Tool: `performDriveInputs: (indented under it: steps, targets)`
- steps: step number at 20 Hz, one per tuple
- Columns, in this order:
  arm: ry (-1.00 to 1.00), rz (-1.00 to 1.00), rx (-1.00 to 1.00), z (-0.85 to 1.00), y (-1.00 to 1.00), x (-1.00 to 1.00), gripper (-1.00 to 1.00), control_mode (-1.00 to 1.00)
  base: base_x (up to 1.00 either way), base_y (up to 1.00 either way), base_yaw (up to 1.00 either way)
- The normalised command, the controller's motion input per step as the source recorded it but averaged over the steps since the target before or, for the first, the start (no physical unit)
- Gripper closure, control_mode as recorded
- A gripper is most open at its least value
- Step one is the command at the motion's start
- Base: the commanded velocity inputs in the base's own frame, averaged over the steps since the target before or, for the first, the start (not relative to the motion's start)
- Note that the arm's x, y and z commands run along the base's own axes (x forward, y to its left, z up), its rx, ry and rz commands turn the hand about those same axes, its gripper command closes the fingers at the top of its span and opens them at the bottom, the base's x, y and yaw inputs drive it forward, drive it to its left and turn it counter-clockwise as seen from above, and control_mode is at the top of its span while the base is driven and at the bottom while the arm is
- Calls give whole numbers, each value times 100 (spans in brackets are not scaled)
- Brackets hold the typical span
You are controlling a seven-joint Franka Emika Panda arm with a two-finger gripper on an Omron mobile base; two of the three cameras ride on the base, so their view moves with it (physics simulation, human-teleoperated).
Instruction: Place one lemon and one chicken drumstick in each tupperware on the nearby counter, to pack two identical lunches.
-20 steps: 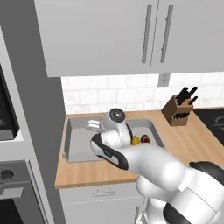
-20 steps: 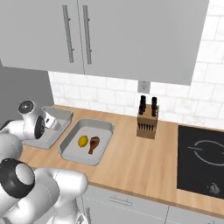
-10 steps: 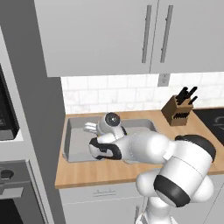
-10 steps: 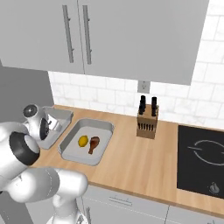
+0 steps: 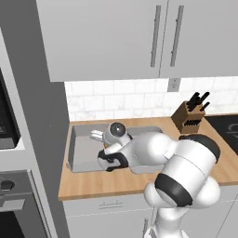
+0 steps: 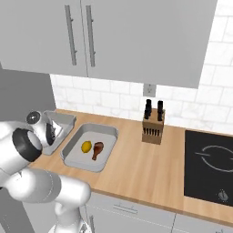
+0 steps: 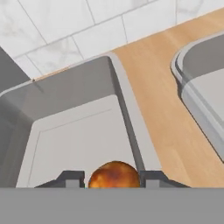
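The gripper (image 7: pixel 114 177) is hovering over the left tupperware (image 7: pixel 78 131) with a chicken drumstick (image 7: pixel 114 175) between its slightly parted jaws, though I cannot tell if it is gripping; the meat probably is feeling soft and greasy, so its thick middle is safest.

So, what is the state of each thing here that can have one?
gripper: low over the near tupperware, second drumstick between its tips; whether it grips is unclear
near tupperware: lidless, visible floor bare
filled tupperware: lidless, holds one lemon and one chicken drumstick
upper cabinet doors: shut
knife block: knives in slots
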Motion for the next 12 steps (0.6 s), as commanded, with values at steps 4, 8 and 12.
performDriveInputs:
  steps: [4,8,12]
  targets:
    - [0,-6,0,24,13,15,-100,-100,0,0,0]
    - [0,-2,0,30,25,12,-100,-100,0,0,0]
    - [3,-4,1,47,-6,-22,-100,-100,0,0,0]
